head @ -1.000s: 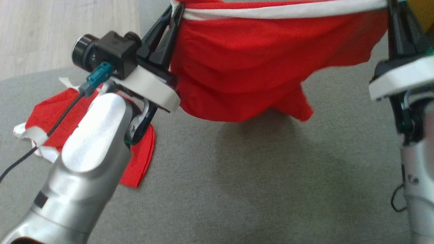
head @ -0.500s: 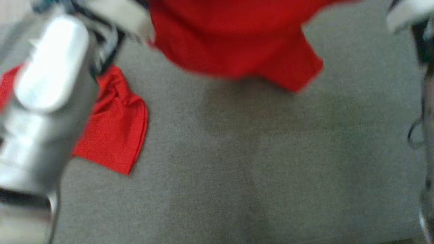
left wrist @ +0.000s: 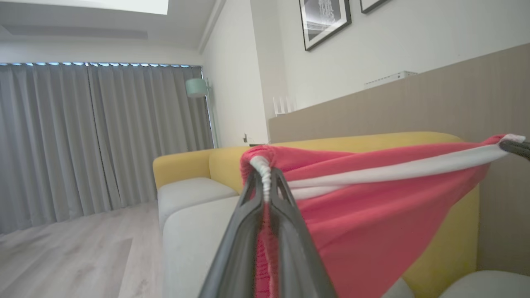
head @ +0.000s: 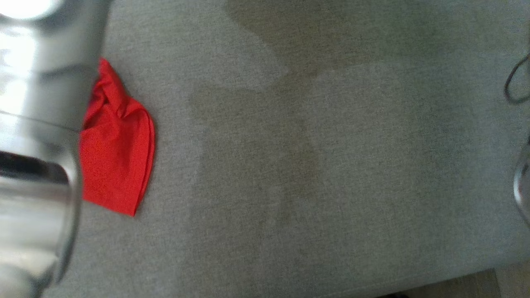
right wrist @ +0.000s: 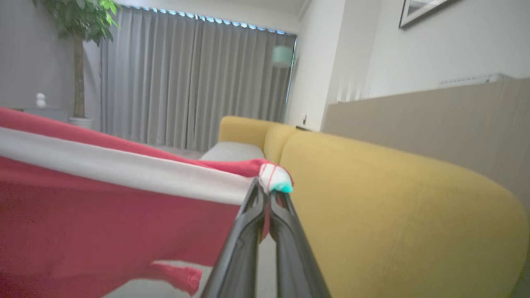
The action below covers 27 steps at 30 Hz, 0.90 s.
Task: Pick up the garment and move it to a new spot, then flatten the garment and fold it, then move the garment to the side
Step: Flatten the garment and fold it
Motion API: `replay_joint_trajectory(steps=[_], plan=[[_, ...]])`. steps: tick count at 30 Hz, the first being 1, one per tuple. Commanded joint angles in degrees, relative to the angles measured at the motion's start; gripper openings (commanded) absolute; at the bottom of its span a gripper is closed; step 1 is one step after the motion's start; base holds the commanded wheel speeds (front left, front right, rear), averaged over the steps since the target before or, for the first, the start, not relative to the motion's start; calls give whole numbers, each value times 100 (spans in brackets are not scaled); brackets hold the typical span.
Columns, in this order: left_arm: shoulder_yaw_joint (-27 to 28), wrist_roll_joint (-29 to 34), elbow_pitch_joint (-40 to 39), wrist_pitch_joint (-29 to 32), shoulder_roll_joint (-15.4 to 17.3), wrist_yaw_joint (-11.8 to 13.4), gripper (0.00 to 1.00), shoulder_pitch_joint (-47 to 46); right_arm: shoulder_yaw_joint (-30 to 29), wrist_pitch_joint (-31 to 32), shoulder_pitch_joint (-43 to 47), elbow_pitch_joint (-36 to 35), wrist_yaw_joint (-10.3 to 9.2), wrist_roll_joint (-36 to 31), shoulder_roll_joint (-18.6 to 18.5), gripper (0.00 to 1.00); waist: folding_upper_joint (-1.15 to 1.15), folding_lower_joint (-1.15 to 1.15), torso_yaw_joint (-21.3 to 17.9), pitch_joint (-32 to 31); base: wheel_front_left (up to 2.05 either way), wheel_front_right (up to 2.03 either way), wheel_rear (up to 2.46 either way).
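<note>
- Left gripper [left wrist: 265, 176]: jaws narrow, pinched on a bunched corner of the garment [left wrist: 372, 211], at the centre of the left wrist view.
- Right gripper [right wrist: 268, 191]: jaws pressed together on the opposite corner, at the centre of the right wrist view, with a white and teal tip of cloth poking out above the fingers.
- Garment: red, lifted and stretched between the two grippers, with a white band [left wrist: 393, 169] running taut along its top edge.
- In the left wrist view, spread from the centre to the right edge, sagging toward the lower right.
- In the right wrist view, hanging across the left half [right wrist: 103, 223], with a loose red flap at the lower centre.
- Behind the garment in both wrist views: a sofa with a yellow back [right wrist: 393, 215] and grey seats [left wrist: 194, 194].
- Head view: grey seat [head: 331, 174] across most of the frame, with soft shadows at the top centre.
- Red cloth [head: 116, 153]: crumpled on the seat at the left of the head view, partly behind a blurred silver forearm [head: 33, 174] along the left edge.
- Thin dark cable [head: 513, 82] looped at the right edge of the head view.
- Grey curtains [left wrist: 83, 136] on the left of the left wrist view, framed pictures [left wrist: 325, 20] at its top.
</note>
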Motion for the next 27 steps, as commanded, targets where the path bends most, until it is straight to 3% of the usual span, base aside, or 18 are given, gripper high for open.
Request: replay_joint_trajectory(steps=[1, 8, 15, 21, 27], plan=[[87, 12, 20, -49, 149, -43, 0, -28, -69, -65, 92, 115, -5, -55, 35, 0, 0, -2, -4, -20, 0, 0, 0], [-350, -43, 379, -91, -52, -278, 0, 1000, 433, -92, 872, 1305, -5, 48, -253, 0, 0, -2, 105, -42, 0, 0, 0], [-824, -171, -170, -94, 133, -332, 0, 2529, 1748, 257, 1570, 2082, -5, 543, -579, 0, 0, -2, 161, -411, 0, 0, 0], [-1239, -252, -711, -94, 349, -334, 0, 3550, 2924, 890, 2142, 1974, -5, 1516, -907, 0, 0, -2, 168, -876, 0, 0, 0], [-1431, -262, -1130, -43, 409, -203, 0, 4236, 4023, 1936, 2729, 1069, -5, 2821, -1577, 0, 0, -2, 108, -1289, 0, 0, 0]])
